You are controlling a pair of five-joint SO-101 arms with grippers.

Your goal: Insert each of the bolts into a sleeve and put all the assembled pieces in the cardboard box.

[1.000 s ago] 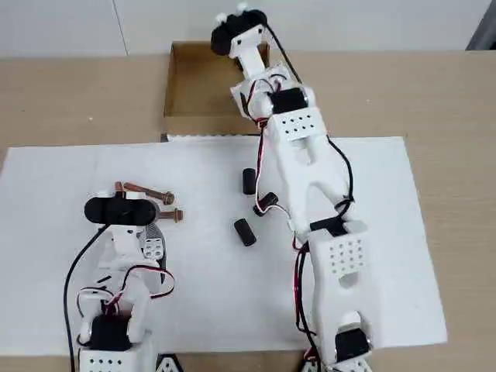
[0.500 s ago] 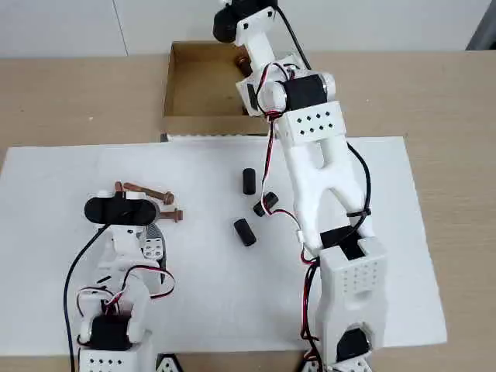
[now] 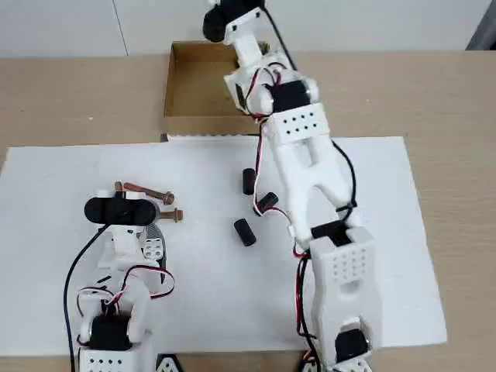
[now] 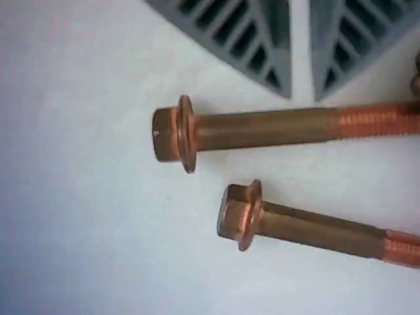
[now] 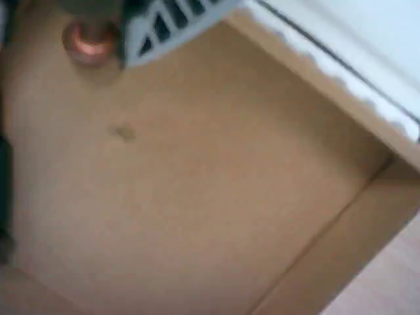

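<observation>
My right gripper (image 3: pixel 242 45) hangs over the cardboard box (image 3: pixel 194 81), shut on a copper bolt (image 5: pixel 88 41) that sits in a dark sleeve. In the right wrist view the box floor (image 5: pixel 197 164) lies beneath it, and a grey finger (image 5: pixel 172 22) shows beside the bolt. On the white paper lie three loose bolts (image 3: pixel 149 190) (image 3: pixel 172 215), two seen close up as the upper bolt (image 4: pixel 262 129) and the lower bolt (image 4: pixel 308 226). My left gripper (image 3: pixel 128 203) (image 4: pixel 300 72) hovers just beside them, its jaws nearly together with nothing between. Three black sleeves (image 3: pixel 249 180) (image 3: pixel 267 203) (image 3: pixel 245 232) lie mid-paper.
A white paper sheet (image 3: pixel 62 232) covers most of the wooden table (image 3: pixel 434 93). The right arm's white links (image 3: pixel 310 163) stretch over the paper close to the loose sleeves. The box's near wall (image 5: pixel 328 256) runs along the paper's far edge.
The right arm reached farther over the box, then its gripper swung left above the box floor with the bolt and sleeve. The left arm has kept still.
</observation>
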